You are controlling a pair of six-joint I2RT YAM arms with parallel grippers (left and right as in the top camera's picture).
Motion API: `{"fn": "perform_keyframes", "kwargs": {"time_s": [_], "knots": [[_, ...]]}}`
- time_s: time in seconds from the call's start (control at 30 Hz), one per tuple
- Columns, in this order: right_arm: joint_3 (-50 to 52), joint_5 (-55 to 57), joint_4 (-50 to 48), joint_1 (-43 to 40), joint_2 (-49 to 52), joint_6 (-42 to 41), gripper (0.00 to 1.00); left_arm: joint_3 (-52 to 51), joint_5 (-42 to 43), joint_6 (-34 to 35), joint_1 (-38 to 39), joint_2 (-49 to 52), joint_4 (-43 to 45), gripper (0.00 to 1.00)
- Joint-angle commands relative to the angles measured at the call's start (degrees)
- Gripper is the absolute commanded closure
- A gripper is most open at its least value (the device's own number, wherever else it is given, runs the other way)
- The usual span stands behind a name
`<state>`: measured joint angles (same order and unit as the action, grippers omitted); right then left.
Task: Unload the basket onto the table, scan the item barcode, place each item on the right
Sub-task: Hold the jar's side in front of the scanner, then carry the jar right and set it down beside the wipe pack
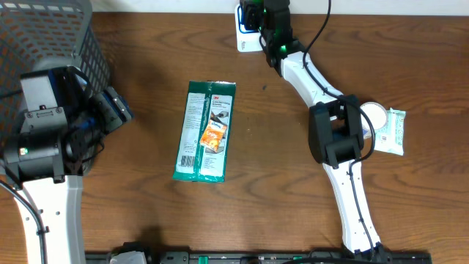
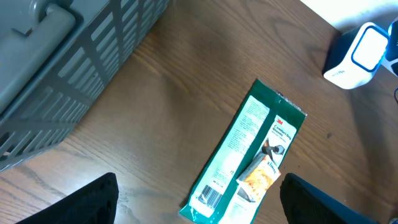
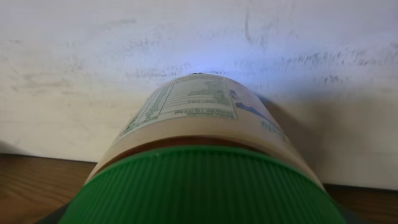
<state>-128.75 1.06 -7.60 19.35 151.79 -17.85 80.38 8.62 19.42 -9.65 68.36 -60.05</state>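
Your right gripper (image 1: pixel 262 18) is at the table's far edge, clamped on the bottle (image 3: pixel 199 124). It holds the bottle just beside the scanner (image 1: pixel 245 37), green cap toward the wrist camera and label up, facing a white wall. Your left gripper (image 1: pixel 116 108) hangs wide open and empty beside the basket (image 1: pixel 44 37), with the green packet (image 1: pixel 205 132) lying flat mid-table near it. A white packet (image 1: pixel 392 132) and a white disc (image 1: pixel 375 114) lie just beside the right arm's elbow, well apart from the scanner.
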Motion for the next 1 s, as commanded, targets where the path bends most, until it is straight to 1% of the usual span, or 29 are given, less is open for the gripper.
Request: {"fn": "perform_keyframes", "kwargs": {"time_s": [0.0, 0.23, 0.33, 0.43, 0.57, 0.73, 0.8, 0.97], "knots": [[-0.8, 0.3, -0.8, 0.1, 0.5, -1.0, 0.99, 0.1, -0.3, -0.8, -0.3, 0.1, -0.2, 0.19], [-0.8, 0.1, -0.8, 0.1, 0.5, -1.0, 0.99, 0.1, -0.3, -0.8, -0.3, 0.1, -0.2, 0.19], [-0.8, -3.0, -1.2, 0.2, 0.2, -1.0, 0.99, 0.1, -0.3, -0.8, -0.3, 0.1, -0.2, 0.19], [-0.8, -6.2, -0.7, 0.0, -1.5, -1.0, 0.99, 0.1, -0.3, -0.8, -0.3, 0.1, -0.2, 0.19], [-0.8, -6.5, 2.4, -0.3, -6.1, -1.0, 0.99, 0.1, -0.3, -0.8, -0.3, 0.1, -0.2, 0.19], [-0.8, -6.5, 15.0, -0.6, -16.1, -0.7, 0.99, 0.1, -0.3, -0.8, -0.3, 0.1, -0.2, 0.19], [-0.8, -6.5, 23.1, -0.7, -21.1, -0.7, 0.99, 0.1, -0.3, -0.8, -0.3, 0.1, -0.2, 0.19], [-0.8, -6.4, 43.2, -2.0, -32.9, 3.8, 0.99, 0.1, -0.3, -0.8, -0.3, 0.1, -0.2, 0.19]]}}
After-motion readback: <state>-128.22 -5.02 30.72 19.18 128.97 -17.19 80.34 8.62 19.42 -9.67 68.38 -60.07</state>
